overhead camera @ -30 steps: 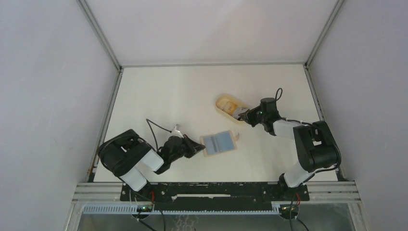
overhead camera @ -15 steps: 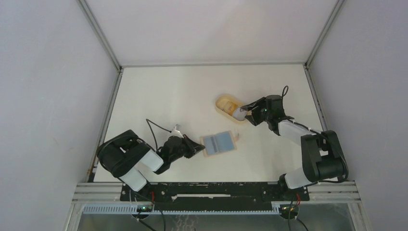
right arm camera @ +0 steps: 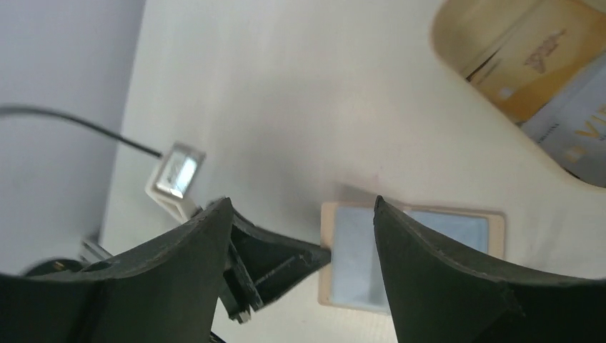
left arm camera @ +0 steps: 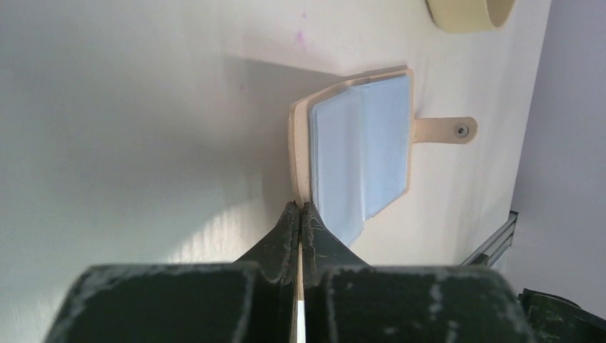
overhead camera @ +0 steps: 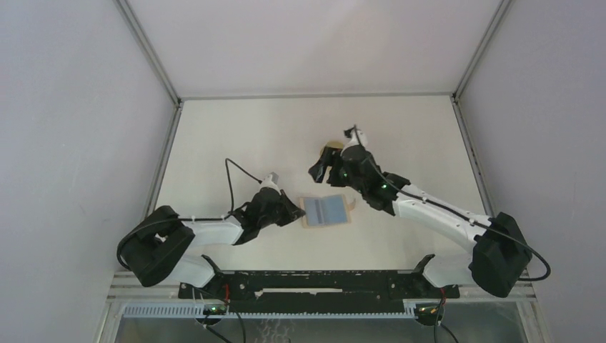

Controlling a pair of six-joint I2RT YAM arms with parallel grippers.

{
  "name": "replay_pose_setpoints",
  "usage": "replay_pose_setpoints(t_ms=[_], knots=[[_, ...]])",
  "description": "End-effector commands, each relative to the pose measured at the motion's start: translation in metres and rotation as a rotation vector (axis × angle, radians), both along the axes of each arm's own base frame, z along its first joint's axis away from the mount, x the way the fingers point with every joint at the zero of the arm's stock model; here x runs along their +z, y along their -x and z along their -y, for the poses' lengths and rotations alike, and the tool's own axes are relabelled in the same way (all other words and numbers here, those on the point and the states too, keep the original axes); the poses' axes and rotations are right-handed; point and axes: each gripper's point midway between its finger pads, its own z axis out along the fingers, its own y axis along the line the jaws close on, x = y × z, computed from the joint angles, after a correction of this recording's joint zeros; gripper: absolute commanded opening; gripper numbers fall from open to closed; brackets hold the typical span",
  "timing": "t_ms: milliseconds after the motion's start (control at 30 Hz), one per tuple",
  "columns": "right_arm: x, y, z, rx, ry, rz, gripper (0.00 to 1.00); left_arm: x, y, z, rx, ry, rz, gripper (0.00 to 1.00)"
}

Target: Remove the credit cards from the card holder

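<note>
Tugging cards [left arm camera: 364, 143] with my open, empty right gripper [right arm camera: 302, 206] may drag the holder [left arm camera: 299, 143] away from the tips of my shut left gripper [left arm camera: 300, 209].

Lab test booth: white panel walls [overhead camera: 78, 143], aluminium rails [overhead camera: 148, 51] (white table [overhead camera: 286, 128]).

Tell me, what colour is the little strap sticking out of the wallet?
Tan-beige, same as the card holder. The snap tab shows best in the left wrist view.

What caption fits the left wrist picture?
Left jaws pinch the edge of the open card holder, blue-grey plastic sleeves inside.
</note>
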Motion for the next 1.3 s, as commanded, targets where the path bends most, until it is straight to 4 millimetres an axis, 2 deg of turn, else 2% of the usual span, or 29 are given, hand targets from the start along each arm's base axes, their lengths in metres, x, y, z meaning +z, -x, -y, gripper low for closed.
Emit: replay_pose_setpoints(t_ms=[0, 67, 233, 533, 733, 1000, 1267], knots=[[-0.035, 0.009, -0.008, 0.12, 0.3, 0.029, 0.81, 0.004, -0.007, -0.001, -0.026, -0.099, 0.018, 0.0], [-0.052, 0.014, -0.019, 0.181, 0.343, -0.024, 0.82, -0.002, -0.005, 0.001, -0.029, -0.095, -0.002, 0.0], [-0.082, 0.027, -0.037, 0.267, 0.426, -0.054, 0.93, -0.015, 0.0, 0.002, -0.009, -0.078, -0.042, 0.0], [-0.127, 0.053, -0.049, 0.336, 0.494, -0.151, 0.94, -0.026, 0.004, 0.005, -0.005, -0.066, -0.075, 0.0], [-0.144, 0.059, -0.044, 0.324, 0.612, -0.156, 0.94, -0.031, 0.006, 0.008, -0.013, -0.064, -0.091, 0.0], [-0.161, 0.058, -0.039, 0.304, 0.653, -0.184, 0.94, -0.039, 0.012, 0.008, -0.009, -0.051, -0.107, 0.0], [-0.168, 0.048, -0.017, 0.261, 0.696, -0.22, 0.93, -0.043, 0.017, 0.003, 0.008, -0.051, -0.116, 0.0]])
